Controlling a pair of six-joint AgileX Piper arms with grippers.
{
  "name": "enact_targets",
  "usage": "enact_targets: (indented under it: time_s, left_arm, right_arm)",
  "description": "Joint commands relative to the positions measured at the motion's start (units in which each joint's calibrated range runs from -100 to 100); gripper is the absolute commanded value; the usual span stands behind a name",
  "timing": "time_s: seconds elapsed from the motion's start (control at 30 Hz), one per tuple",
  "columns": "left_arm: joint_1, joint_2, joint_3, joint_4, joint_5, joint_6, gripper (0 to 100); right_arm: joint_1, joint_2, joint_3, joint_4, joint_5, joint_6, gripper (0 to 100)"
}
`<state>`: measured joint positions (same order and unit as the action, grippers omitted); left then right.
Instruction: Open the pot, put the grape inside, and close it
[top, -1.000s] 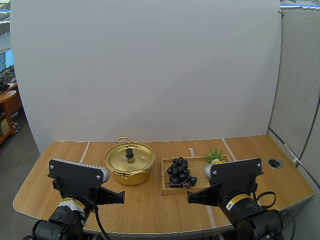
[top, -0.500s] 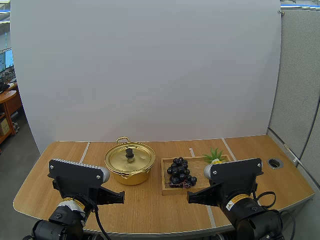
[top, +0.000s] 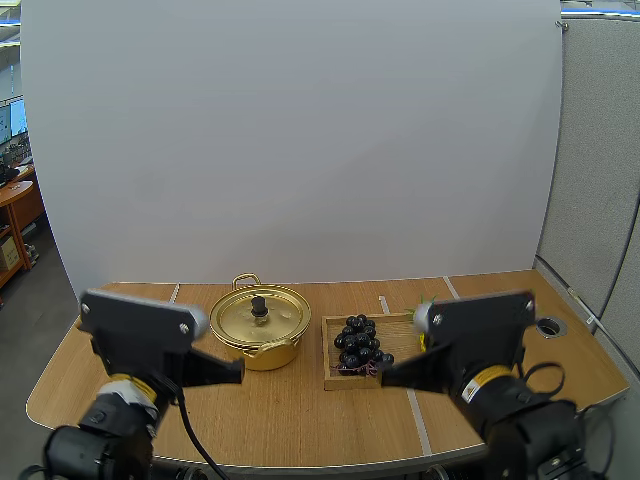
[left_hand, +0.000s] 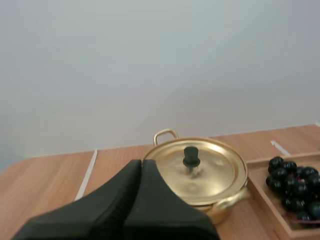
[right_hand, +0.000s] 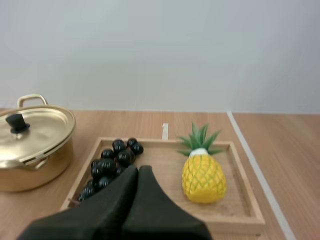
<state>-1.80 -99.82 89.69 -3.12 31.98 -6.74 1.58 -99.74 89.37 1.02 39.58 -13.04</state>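
The grapes (top: 360, 345) are seen on the wooden tray (top: 330, 365), just right of the gold pot (top: 264, 352), whose lid (top: 259, 316) is on. A toy pineapple (right_hand: 202, 176) is stood right of the grapes. Nearer, the left gripper (top: 238, 370) and right gripper (top: 385, 375) are held closed, empty.

Bright, even light from above washes the pale wooden table (top: 300, 420) — shadows under the round gold metal pot (top: 262, 355) are soft and faint — while its shiny gold lid (left_hand: 212, 172) carries mild whitish glare and the bunch of glossy black grapes (right_hand: 112, 159) shows tiny highlights.
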Motion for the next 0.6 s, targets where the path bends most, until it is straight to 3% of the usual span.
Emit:
enact_targets:
  time_s: [0.0,0.47,0.57]
  left_arm:
    - [0.04,-0.18,-6.49,-0.88,0.05,-0.56,1]
    - [0.04,-0.18,-28.69,-0.42,0.47,-0.23,1]
    - [0.04,-0.18,-31.0,0.62,7.71,-0.23,1]
  right_arm:
    - [-0.2,-0.26,-7.65,-0.52,3.93,-0.36,0]
    - [-0.2,-0.26,-32.1,-0.39,12.0,-0.36,0]
    - [-0.2,-0.26,-35.02,-0.39,13.57,-0.36,0]
